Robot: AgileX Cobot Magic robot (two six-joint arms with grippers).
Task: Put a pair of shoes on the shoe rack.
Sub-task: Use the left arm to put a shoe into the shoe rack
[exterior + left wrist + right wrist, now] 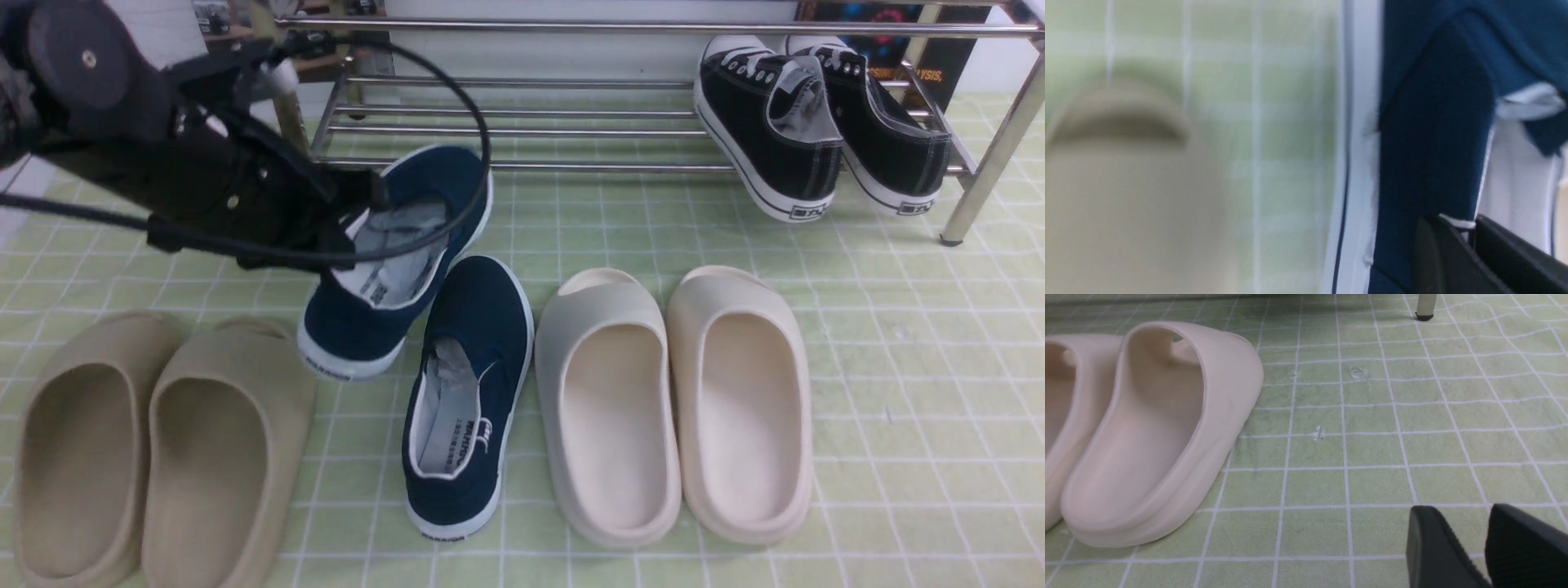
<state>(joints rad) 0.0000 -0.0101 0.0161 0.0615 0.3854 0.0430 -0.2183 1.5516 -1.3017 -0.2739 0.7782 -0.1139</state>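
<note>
Navy shoe in left tool, grip visible in front and left wrist views.

We're kinda making out "WARRIOR" on the floor-standing navy slip-on's heel and "LYSIS" on the dark panel out back.

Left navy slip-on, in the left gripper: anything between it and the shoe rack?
Nothing visible stands between the left navy slip-on in the left gripper and the shoe rack's lower bars. The black lace-up sneakers sit at the rack's right end, off to the side of that path.
</note>
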